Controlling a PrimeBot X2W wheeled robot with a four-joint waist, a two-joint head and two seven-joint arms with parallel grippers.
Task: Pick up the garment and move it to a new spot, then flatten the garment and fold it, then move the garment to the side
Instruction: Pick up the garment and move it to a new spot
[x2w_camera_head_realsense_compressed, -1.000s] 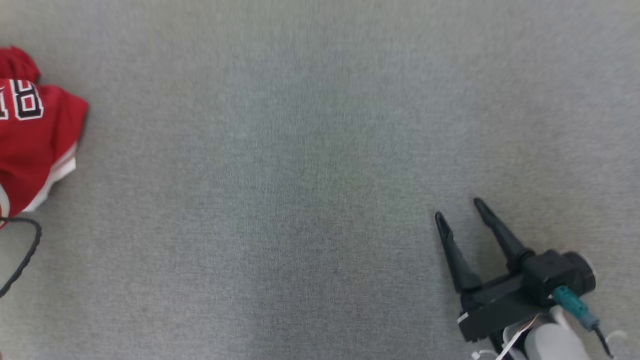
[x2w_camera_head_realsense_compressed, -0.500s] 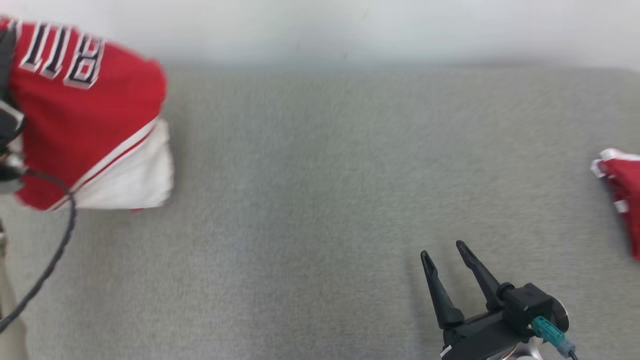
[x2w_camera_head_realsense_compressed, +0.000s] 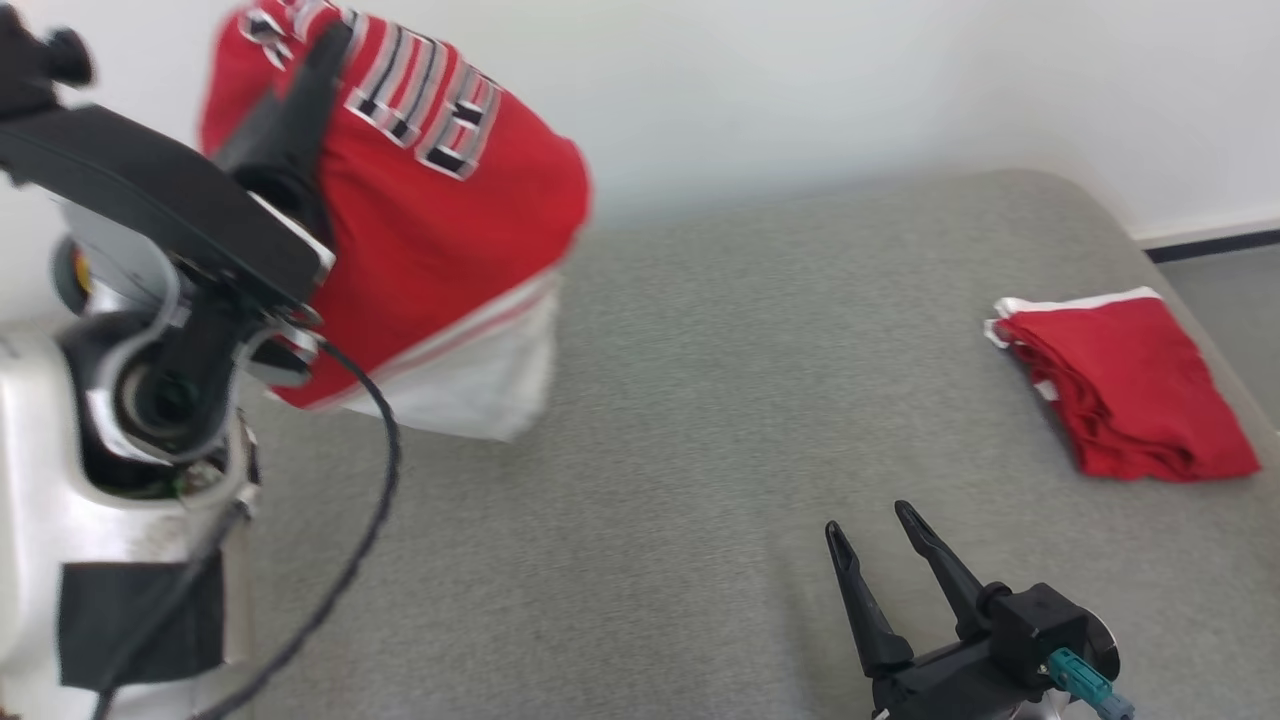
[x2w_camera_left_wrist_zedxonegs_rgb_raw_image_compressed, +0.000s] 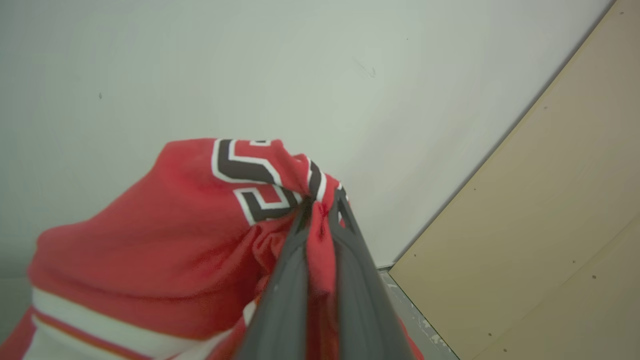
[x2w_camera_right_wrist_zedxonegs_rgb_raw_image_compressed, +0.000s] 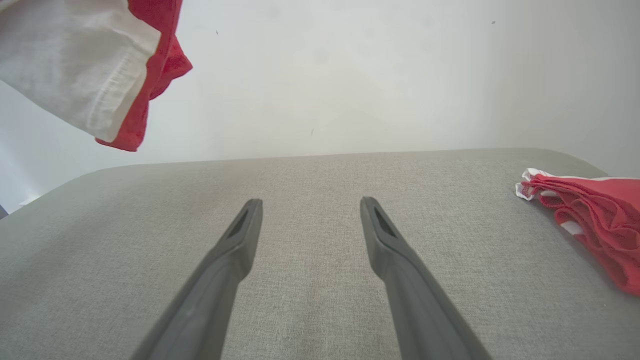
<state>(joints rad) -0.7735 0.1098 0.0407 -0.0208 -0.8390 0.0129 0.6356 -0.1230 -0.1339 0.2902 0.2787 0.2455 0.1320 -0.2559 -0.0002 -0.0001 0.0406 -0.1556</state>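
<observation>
Garment hangs vert., white end down (L tool pinching).

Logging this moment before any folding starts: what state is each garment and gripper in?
red jersey: bunched, hanging clear of the grey surface from the left gripper.
left gripper: shut on the red jersey.
right gripper: open, empty.
second red garment: folded, lying on the grey surface's right side.

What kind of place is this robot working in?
Likely a bare indoor room for folding practice: a grey padded surface against a white wall, one folded red garment lying on it, a red jersey in the left gripper.
</observation>
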